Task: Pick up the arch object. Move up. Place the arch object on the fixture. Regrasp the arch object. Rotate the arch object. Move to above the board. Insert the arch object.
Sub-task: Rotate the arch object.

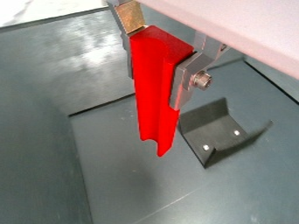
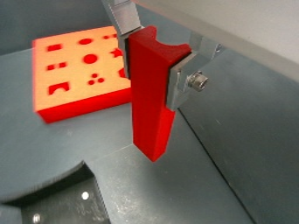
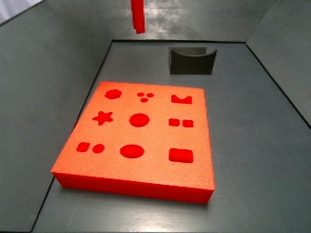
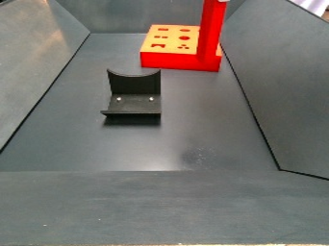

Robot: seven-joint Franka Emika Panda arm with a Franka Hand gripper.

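We start with the board (image 3: 136, 136), the largest thing here, lying flat on the floor with its shaped holes facing up, ready to receive a piece. Next comes the fixture (image 4: 133, 96), standing apart from the board and bare, its scooped top empty. The arch object (image 1: 153, 92) hangs upright well above the floor, gripped near its upper end so its long body is free below. The gripper (image 2: 155, 54) is closed on that bar, 2 silver fingers (image 2: 181, 87) pressing its opposite sides. We judge the lift is done and the insertion into the board comes next.
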